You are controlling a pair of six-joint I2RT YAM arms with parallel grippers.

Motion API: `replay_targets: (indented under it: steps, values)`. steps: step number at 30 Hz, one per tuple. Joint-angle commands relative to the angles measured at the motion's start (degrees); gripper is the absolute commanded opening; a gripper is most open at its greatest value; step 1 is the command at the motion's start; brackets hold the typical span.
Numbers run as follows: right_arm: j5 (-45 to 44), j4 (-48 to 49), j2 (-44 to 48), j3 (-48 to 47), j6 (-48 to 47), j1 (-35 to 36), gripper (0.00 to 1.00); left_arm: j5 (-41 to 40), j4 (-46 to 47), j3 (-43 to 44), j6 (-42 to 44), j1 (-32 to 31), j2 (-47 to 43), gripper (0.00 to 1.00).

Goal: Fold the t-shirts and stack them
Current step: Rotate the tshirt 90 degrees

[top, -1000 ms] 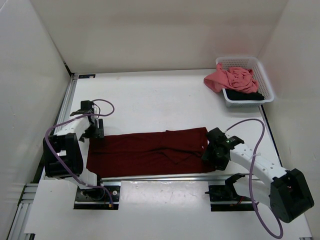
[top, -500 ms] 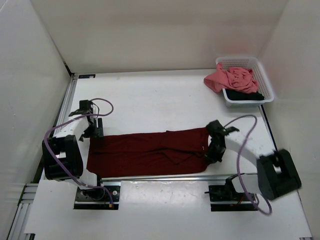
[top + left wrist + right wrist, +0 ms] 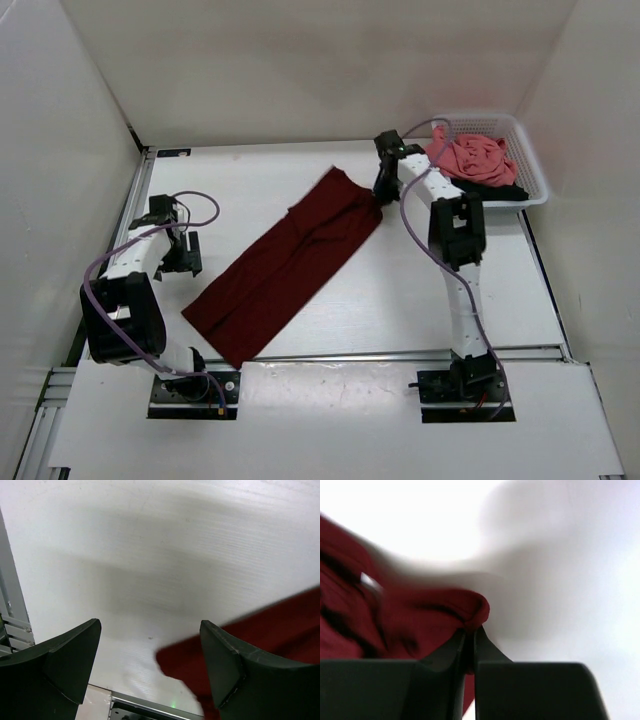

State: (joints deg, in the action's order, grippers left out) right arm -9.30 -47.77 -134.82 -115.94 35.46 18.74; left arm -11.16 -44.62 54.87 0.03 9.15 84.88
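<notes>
The dark maroon t-shirt (image 3: pixel 285 265) lies folded into a long strip, slanting from near left to far right. My right gripper (image 3: pixel 381 194) is shut on its far right corner, just left of the basket. In the right wrist view the fingers (image 3: pixel 451 650) pinch a bunched fold of maroon cloth (image 3: pixel 400 620). My left gripper (image 3: pixel 185 258) stands open at the table's left side, apart from the strip's near end. In the left wrist view that maroon end (image 3: pixel 265 640) lies partly between the spread fingers (image 3: pixel 225 670). A salmon pink t-shirt (image 3: pixel 468 157) and a black t-shirt (image 3: pixel 497 193) sit in the basket.
The white mesh basket (image 3: pixel 530 165) stands at the far right corner, with the pink shirt spilling over its left rim. A metal rail (image 3: pixel 135 215) runs along the table's left edge and white walls enclose three sides.
The right gripper shut on the maroon shirt's right end and swung it far back toward the basket, turning the strip from level to diagonal. The left gripper stayed open in place.
</notes>
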Motion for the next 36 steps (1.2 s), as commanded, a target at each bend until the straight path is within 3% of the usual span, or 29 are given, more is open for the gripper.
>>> replay_targets:
  steps: [1, 2, 6, 9, 13, 14, 16, 17, 20, 23, 27, 36]
  values:
    - [-2.92, -4.53, -9.97, -22.04, -3.81, -0.55, 0.12, 1.48, -0.64, -0.29, -0.03, -1.23, -0.16, 0.91]
    - [-2.39, -2.87, -10.89, -24.14, -3.82, -0.55, 0.36, 1.49, -1.16, -0.29, -0.03, -1.76, -0.15, 0.91]
    - [1.48, 10.92, -4.24, -16.70, -6.27, -1.16, 0.76, 4.21, -1.78, -0.29, -0.03, -4.65, 1.25, 0.93]
    - [-0.18, 10.42, 0.67, -16.69, -8.82, -0.64, 0.84, 5.53, -1.79, -0.29, -0.03, -6.42, 1.25, 0.93]
    - [-0.19, 10.67, 15.17, -0.83, -7.79, 1.82, 0.84, 5.36, -1.79, -0.29, -0.03, -6.42, 1.25, 0.93]
    - [-0.19, 12.85, 22.25, 10.27, -6.82, 4.35, 0.84, 4.57, -1.79, -0.29, -0.03, -6.42, 0.47, 0.93]
    - [0.85, 15.67, 29.15, 22.10, -1.30, 7.78, 0.83, 2.46, -2.31, -0.91, -0.03, -5.90, -0.76, 0.93]
    - [3.56, 18.82, 34.49, 33.04, 1.60, 11.72, 0.83, 2.46, -2.31, -1.43, -0.03, -4.94, -2.42, 0.93]
    - [7.71, 24.80, 40.50, 48.55, 14.60, 21.02, 0.81, 2.46, -2.93, -2.49, -0.03, -1.95, -6.81, 0.93]
    - [9.12, 28.95, 41.13, 54.57, 26.04, 30.63, 0.75, 3.77, -3.46, -6.08, -0.03, -1.41, -11.74, 0.93]
    - [9.12, 33.96, 38.06, 55.65, 37.45, 39.95, 0.57, 6.05, -3.46, -8.55, -0.03, -0.89, -16.67, 0.93]
    - [9.04, 39.50, 24.28, 46.86, 52.23, 52.35, 0.56, 5.01, -3.46, -10.31, -0.03, -0.89, -21.07, 0.94]
